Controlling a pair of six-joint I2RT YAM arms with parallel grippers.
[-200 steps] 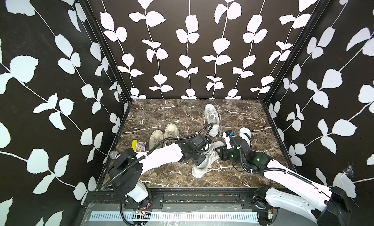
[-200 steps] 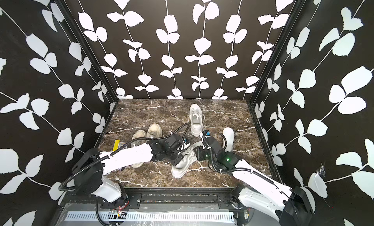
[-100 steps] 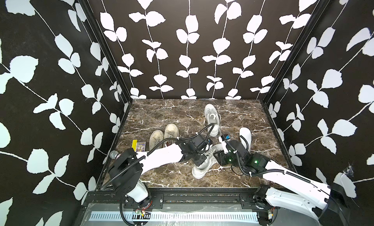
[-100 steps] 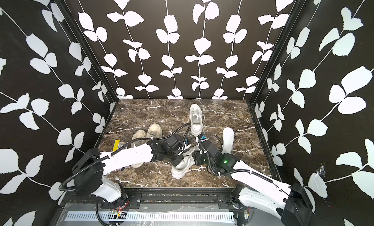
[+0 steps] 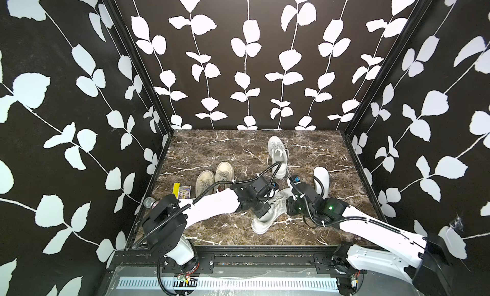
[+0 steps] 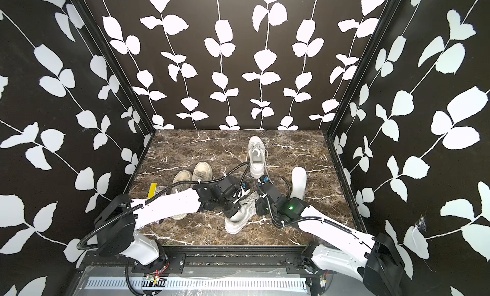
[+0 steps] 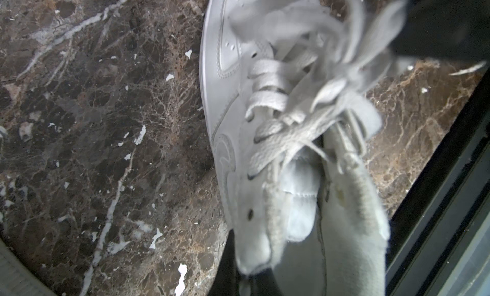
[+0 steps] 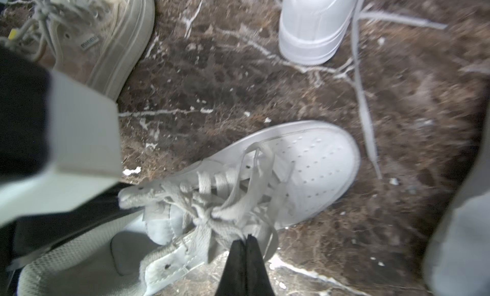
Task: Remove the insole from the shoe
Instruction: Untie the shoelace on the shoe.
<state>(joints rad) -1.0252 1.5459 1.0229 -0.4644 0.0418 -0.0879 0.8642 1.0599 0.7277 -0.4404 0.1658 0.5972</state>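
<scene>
Two white arms reach in over the brown marble table (image 5: 212, 154), the left arm (image 5: 212, 208) and the right arm (image 5: 371, 223) meeting at a white shoe (image 5: 265, 221) that lies slantwise near the table's front middle, heel toward the front edge. A second white sneaker (image 5: 277, 154) stands farther back, its loose lace trailing over the marble. A beige pair (image 5: 214, 175) sits side by side on the left, partly under the left arm. A white sole-shaped piece (image 5: 321, 179) lies flat to the right, well apart from the shoe.

The left gripper (image 7: 252, 281) is pressed together on the rim of the shoe's opening beside the top eyelets. The right gripper (image 8: 245, 244) has its jaws pressed together, tips touching the knot of laces; whether a lace is caught between them cannot be told. The insole (image 8: 127, 252) shows as a pale patch inside the shoe, through the opening.

A yellow card (image 5: 176, 190) lies by the left wall.
</scene>
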